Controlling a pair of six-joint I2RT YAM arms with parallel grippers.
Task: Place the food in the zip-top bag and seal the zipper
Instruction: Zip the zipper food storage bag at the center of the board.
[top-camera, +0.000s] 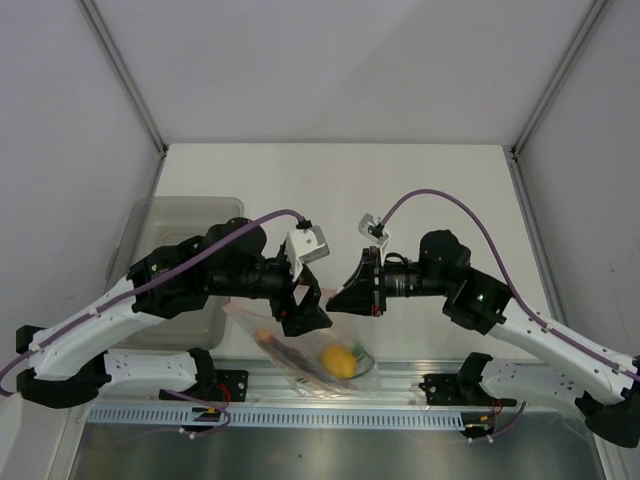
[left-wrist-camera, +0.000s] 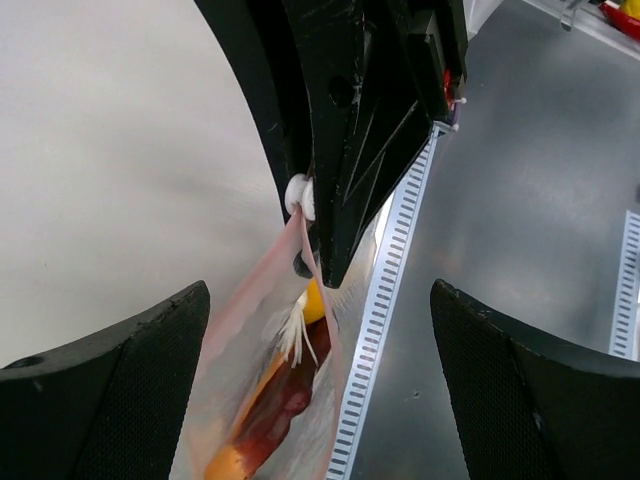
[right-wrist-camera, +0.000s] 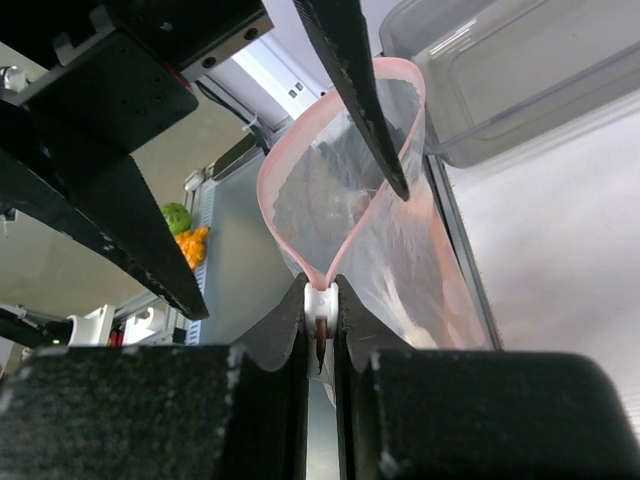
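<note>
The bag hangs at the near table edge, just beside the bin, with the lemon and a red piece sagging in its bottom. Our right gripper is clamped on the zipper at one end of the mouth, which gapes in a loop and is not yet sealed. Our left gripper stands wide apart and holds nothing. One of its fingers crosses in front of the mouth and the other is off to the side. We judge the film light, limp and slippery, likely to crumple under any push, while the food's weight pulls it taut below the pinch. The strip looks like the only stiff part, so we would pinch there, beside the right fingers, and never the film.
</note>
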